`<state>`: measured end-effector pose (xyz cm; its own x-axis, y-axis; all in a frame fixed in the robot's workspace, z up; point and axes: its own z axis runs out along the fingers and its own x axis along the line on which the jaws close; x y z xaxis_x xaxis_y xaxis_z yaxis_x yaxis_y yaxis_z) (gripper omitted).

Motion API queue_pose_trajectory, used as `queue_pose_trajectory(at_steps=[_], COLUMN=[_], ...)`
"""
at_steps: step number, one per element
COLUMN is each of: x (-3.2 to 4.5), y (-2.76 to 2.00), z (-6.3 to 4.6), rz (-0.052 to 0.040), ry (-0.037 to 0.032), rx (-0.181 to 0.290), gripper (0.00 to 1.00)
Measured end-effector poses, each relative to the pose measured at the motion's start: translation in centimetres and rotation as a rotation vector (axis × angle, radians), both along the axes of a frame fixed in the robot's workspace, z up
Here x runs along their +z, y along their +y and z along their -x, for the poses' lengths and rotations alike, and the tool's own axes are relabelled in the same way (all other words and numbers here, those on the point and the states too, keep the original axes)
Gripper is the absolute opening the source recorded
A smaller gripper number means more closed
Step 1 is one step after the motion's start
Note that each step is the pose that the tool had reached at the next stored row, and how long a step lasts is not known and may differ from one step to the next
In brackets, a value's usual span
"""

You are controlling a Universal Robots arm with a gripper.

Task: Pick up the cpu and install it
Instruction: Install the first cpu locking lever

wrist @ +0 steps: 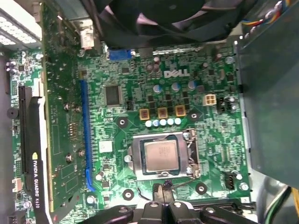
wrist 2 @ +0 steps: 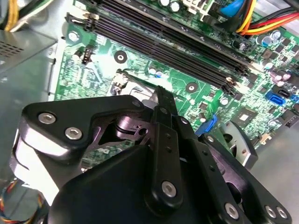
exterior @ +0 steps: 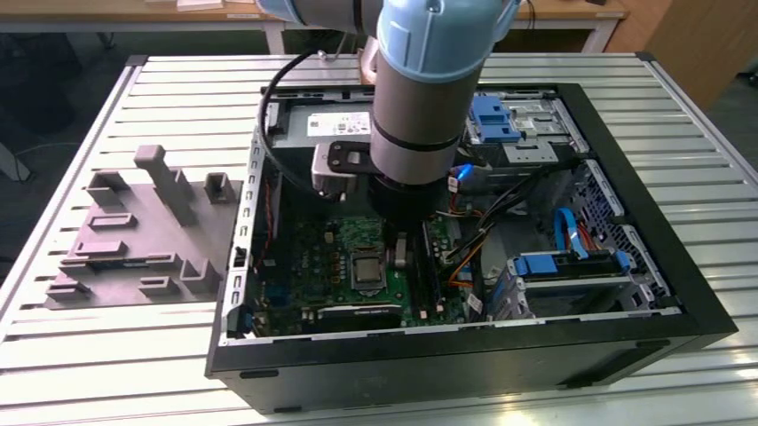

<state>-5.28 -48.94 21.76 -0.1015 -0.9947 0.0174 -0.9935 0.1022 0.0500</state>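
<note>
The small flat square cpu with a silvery-grey metal top lies seated inside the silver-framed rectangular socket on the green motherboard. In the exterior view the socket sits near the middle of the motherboard, within the open black computer case.

The black end effector hangs just beside the socket's edge, its fingertips drawn together with no visible gap. It holds nothing; the cpu lies apart from it in the socket.

In the second wrist view the end effector points down toward the motherboard, beside the long black memory slots.

A grey moulded tray rests on the slatted metal surface, on the exterior view's left of the case.
</note>
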Motion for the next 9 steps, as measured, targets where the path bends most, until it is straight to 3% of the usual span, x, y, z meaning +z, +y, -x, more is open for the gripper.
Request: queue_pose_trajectory(at_steps=[9], x=[-1.48], y=[-0.66], z=[0.0], rz=[0.0001], ry=[0.0001], rx=[0.030], gripper=[0.11])
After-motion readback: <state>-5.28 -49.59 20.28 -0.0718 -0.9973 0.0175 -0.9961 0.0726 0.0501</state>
